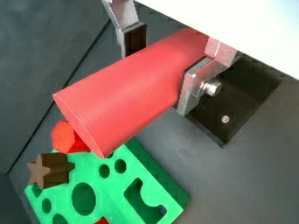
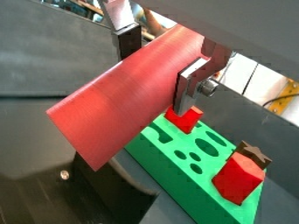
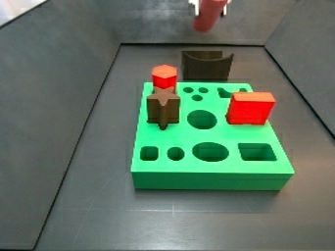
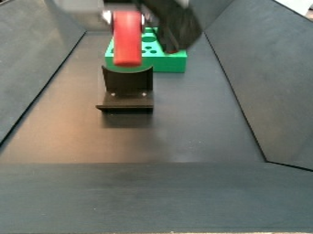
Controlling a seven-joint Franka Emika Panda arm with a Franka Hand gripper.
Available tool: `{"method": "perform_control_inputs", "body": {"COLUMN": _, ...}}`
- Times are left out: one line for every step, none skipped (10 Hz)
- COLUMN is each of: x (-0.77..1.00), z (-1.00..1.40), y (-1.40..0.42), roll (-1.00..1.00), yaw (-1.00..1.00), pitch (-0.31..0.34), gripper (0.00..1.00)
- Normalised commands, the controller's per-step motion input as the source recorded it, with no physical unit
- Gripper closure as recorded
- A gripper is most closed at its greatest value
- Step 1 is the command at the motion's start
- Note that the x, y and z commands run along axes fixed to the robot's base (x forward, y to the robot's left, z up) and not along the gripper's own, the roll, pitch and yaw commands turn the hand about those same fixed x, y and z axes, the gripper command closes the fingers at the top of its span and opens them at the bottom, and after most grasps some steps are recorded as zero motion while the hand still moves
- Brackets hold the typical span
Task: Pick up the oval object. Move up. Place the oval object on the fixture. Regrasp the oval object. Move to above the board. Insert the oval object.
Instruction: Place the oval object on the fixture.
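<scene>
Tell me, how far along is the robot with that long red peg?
Done: the oval object is picked up and lifted; the hand grips it between its silver fingers in both wrist views. In hand: in a side view it hangs high above the fixture, apparently on its way there. Left: setting it on the fixture, regrasping, moving over the board and inserting it; the oval hole is empty.

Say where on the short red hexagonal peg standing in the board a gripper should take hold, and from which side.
Grip the hexagonal peg by its upper part, coming straight down from above. It stands upright in the board with its top free; the dark peg stands close beside it, so a sideways approach looks cramped. Close on two opposite flat faces. The gripper is currently shut on the oval object.
</scene>
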Motion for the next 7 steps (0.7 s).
{"method": "perform_control_inputs", "body": {"x": 0.16, "z": -1.00, "y": 0.14, "roll": -0.71, "yaw": -0.12, "pitch": 0.249, "gripper": 1.00}}
{"method": "perform_control_inputs", "body": {"x": 0.17, "z": -1.00, "y": 0.14, "roll": -0.55, "yaw": -0.16, "pitch": 0.219, "gripper": 1.00}}
{"method": "perform_control_inputs", "body": {"x": 0.17, "z": -1.00, "y": 0.14, "roll": -0.39, "yaw": -0.19, "pitch": 0.180, "gripper": 1.00}}
{"method": "perform_control_inputs", "body": {"x": 0.18, "z": -1.00, "y": 0.13, "roll": -0.26, "yaw": -0.21, "pitch": 0.135, "gripper": 1.00}}
{"method": "perform_control_inputs", "body": {"x": 0.18, "z": -1.00, "y": 0.13, "roll": -0.21, "yaw": -0.21, "pitch": 0.087, "gripper": 1.00}}
{"method": "perform_control_inputs", "body": {"x": 0.17, "z": -0.84, "y": 0.12, "roll": -0.19, "yaw": -0.20, "pitch": 0.034, "gripper": 1.00}}
{"method": "perform_control_inputs", "body": {"x": 0.14, "z": -0.65, "y": 0.10, "roll": -0.18, "yaw": -0.19, "pitch": 0.005, "gripper": 1.00}}
